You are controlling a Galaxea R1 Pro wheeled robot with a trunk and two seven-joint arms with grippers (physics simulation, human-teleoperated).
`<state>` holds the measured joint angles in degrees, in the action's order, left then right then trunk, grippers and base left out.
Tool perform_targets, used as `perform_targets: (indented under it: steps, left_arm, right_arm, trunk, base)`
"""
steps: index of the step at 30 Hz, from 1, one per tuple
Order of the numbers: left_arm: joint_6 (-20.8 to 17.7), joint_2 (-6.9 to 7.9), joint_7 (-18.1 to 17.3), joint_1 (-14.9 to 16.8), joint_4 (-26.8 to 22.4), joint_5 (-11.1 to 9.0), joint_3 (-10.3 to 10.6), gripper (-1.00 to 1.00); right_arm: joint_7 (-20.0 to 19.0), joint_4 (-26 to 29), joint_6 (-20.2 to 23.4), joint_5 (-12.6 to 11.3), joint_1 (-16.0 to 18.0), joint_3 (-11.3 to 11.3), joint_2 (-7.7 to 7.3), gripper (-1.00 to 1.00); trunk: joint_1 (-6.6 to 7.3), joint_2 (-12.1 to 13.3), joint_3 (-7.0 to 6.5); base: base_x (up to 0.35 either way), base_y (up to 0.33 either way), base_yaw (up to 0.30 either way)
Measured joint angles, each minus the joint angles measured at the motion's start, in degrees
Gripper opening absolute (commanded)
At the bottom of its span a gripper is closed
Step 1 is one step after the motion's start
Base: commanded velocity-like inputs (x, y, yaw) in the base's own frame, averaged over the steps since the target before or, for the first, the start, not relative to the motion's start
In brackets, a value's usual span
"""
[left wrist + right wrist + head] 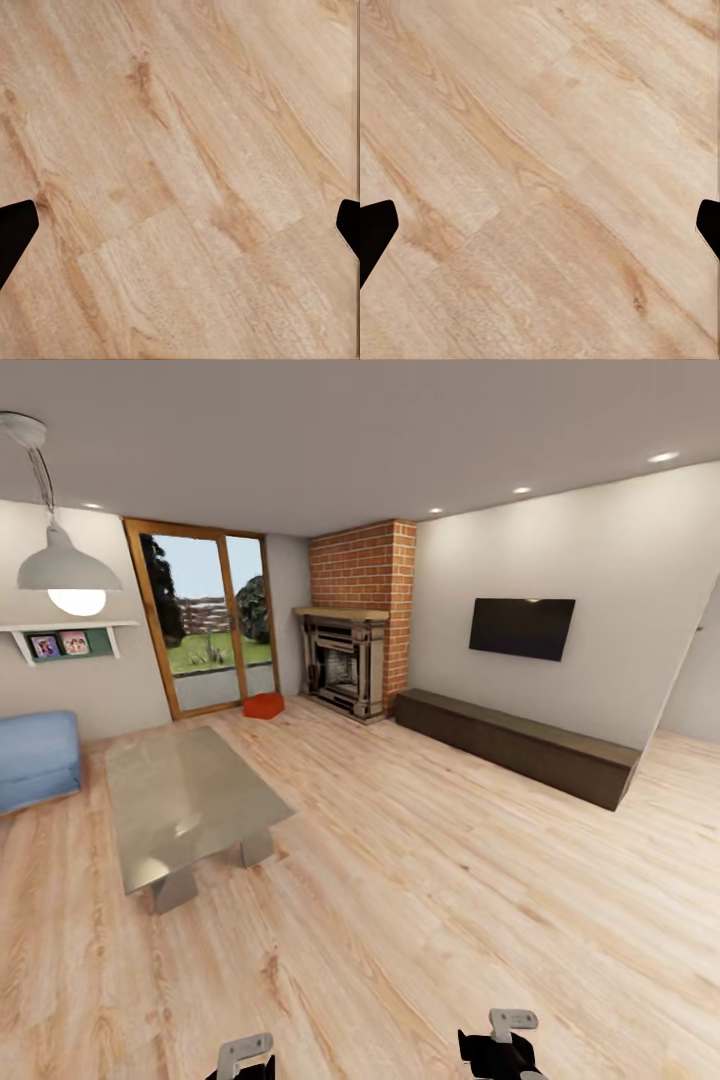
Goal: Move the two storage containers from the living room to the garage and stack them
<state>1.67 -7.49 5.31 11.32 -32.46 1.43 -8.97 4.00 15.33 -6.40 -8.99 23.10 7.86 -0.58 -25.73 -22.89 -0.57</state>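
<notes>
I am in the living room, on its light wood-plank flooring (pixel 430 880). A rust-red storage container (pixel 264 706) sits far ahead on the planks, between the glass doors (pixel 205 622) and the fireplace (pixel 342 665). I cannot tell whether it is one bin or two stacked. In the left wrist view my left gripper (pixel 180 229) is open, its dark fingertips (pixel 15 229) wide apart over bare planks. My right gripper (pixel 540 229) is open in the same way, with nothing between its fingers. Both wrists (pixel 245 1057) show at the head view's lower edge. The garage is out of view.
A low glass-topped coffee table (pixel 185 800) stands left of centre, between me and the container. A blue seat (pixel 35 758) is at the far left. A long dark cabinet (pixel 515 745) runs under the wall TV (pixel 522 627) on the right. Open planks lie between table and cabinet.
</notes>
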Motion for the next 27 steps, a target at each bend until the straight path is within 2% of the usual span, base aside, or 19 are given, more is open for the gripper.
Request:
perform_targets:
  steps: [27]
  left_arm:
    - [0.0, -0.09, 0.0, 0.0, 0.0, 0.0, 0.0, 1.00]
  right_arm:
    - [0.0, -0.1, 0.0, 0.0, 0.0, 0.0, 0.04, 1.00]
  trunk:
    - [0.00, 0.0, 0.00]
  base:
    - [0.309, -0.195, 0.000]
